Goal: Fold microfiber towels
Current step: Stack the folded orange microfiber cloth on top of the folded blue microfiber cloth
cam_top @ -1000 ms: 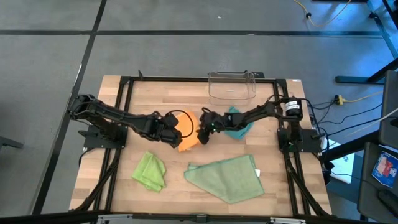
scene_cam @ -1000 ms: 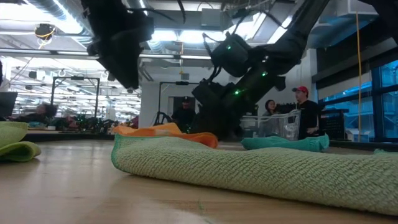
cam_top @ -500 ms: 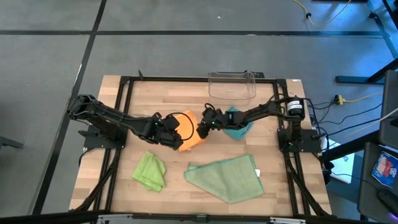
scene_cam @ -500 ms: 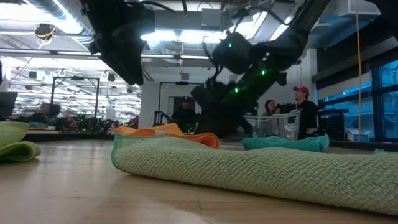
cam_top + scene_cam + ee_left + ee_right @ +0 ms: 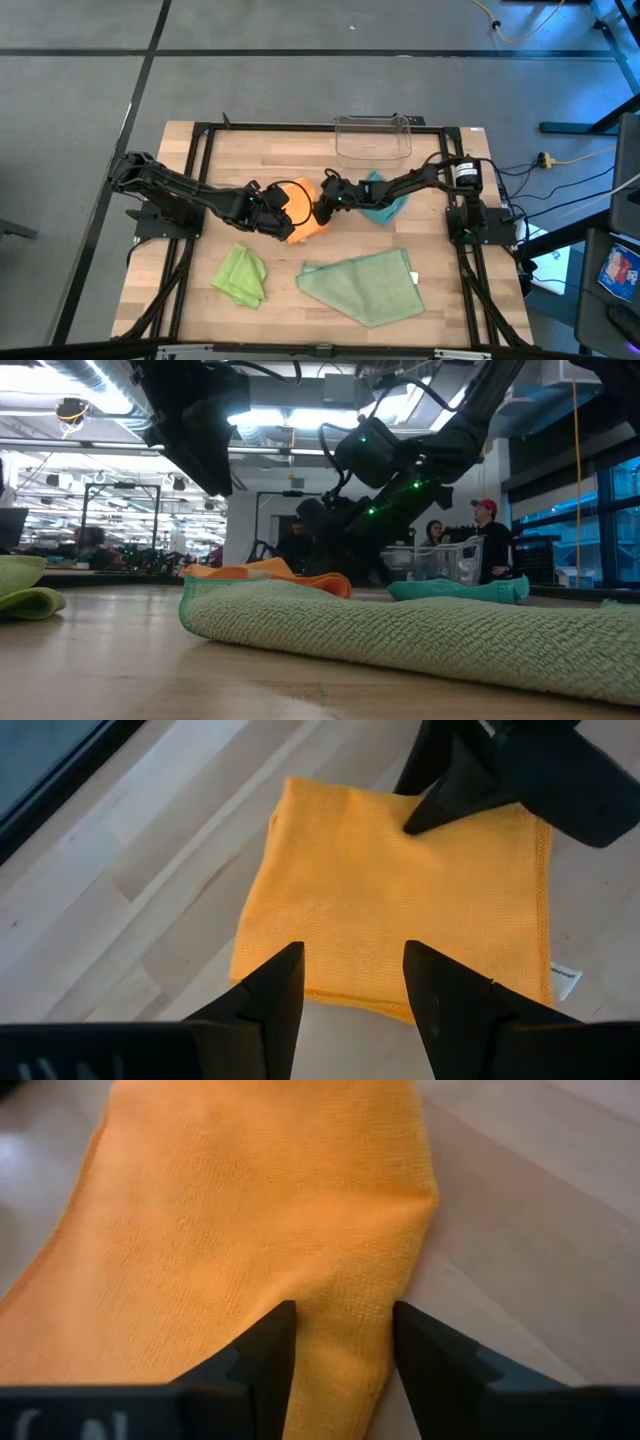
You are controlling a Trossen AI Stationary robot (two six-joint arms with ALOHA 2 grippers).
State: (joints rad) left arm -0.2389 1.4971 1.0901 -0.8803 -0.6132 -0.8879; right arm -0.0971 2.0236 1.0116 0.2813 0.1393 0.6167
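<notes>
Orange towel (image 5: 303, 214) seen folded flat at middle of wooden surface (image 5: 290, 160), between both arms. Left gripper (image 5: 352, 982) held well above towel's near edge, fingers apart, nothing clamped. Right gripper (image 5: 343, 1342) lowered onto opposite edge of orange towel, fingers apart, straddling a raised fold of cloth; grip not seen closed. Teal towel (image 5: 382, 196) bunched under right arm. Lime green towel (image 5: 242, 275) folded at front left. Pale sage green towel (image 5: 365, 285) spread at front right. Clear plastic bin (image 5: 373, 137) located at back edge.
</notes>
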